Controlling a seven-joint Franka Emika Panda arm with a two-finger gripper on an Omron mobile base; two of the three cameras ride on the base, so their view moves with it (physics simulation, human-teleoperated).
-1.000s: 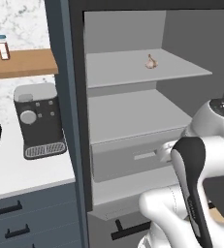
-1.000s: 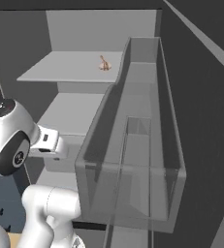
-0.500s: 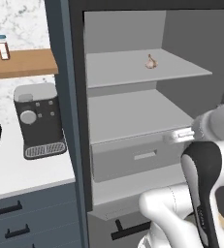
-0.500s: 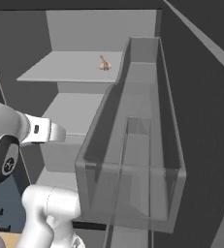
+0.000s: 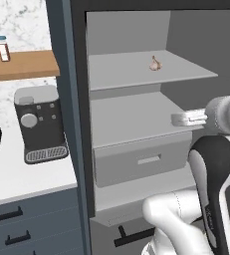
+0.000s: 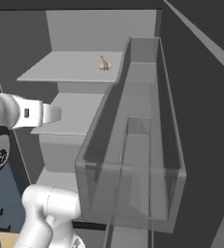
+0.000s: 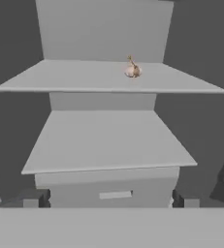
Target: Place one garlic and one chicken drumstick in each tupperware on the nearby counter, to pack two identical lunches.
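Observation:
A single garlic lies on the upper shelf of the open fridge, toward its right; it is also the garlic and the garlic. My gripper is open and empty, its fingertips spread wide, and it points level at the middle shelf, below the garlic and well short of it. From the base views the gripper hangs before the middle shelf's right edge, seen from the other side as the gripper. The counter lies left of the fridge. The chicken drumstick and tupperware are out of view.
A closed drawer sits under the middle shelf. The fridge door's clear bins stand close on my right. A coffee machine stands on the counter, and a wooden wall shelf above it carries a small jar.
The forearm has swung up and back, so the hand now points level into the fridge at middle-shelf height. The jaws stay open. The garlic has not moved.

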